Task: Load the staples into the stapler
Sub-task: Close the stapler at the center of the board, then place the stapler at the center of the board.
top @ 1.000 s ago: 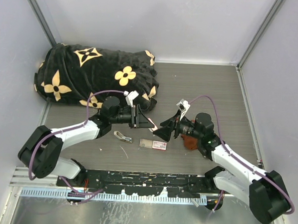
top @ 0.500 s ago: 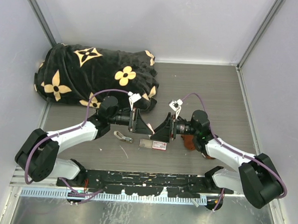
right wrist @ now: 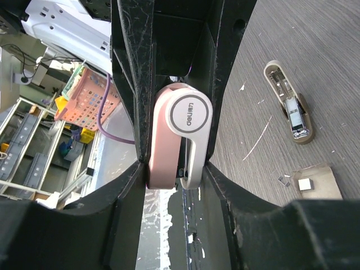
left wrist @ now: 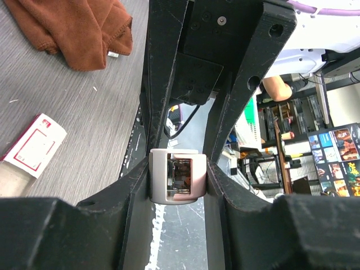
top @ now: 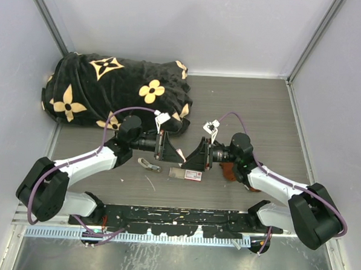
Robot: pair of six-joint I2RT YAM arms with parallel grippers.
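Pink and white plastic, the stapler (right wrist: 179, 138) is held off the table just beyond the staple box (left wrist: 31, 147), on the box's far side in the overhead view. Its long axis runs aslant, from far left to near right, not in line with the fingers. One end points at the left wrist camera, showing an open channel with metal inside. The side with the round logo faces the right wrist camera.

The left gripper (top: 170, 149) is clenched on one end, its fingers pressed against both flanks. The right gripper (top: 191, 157) meets it head-on, its fingers also against the stapler's two sides.

Just left of the box lies a beige part with a metal insert (right wrist: 288, 109), its long axis slanting. A thin silvery strip (right wrist: 257, 139) lies between that part and the box's near-left corner. A rust-brown cloth (left wrist: 79, 28) is bunched near the box on its right, under the right arm.

Well beyond the box to the far left, a black blanket with yellow flowers (top: 110, 89) fills the corner. The table (top: 260, 109) is bare wood grain beyond and right of the box, up to the white walls.
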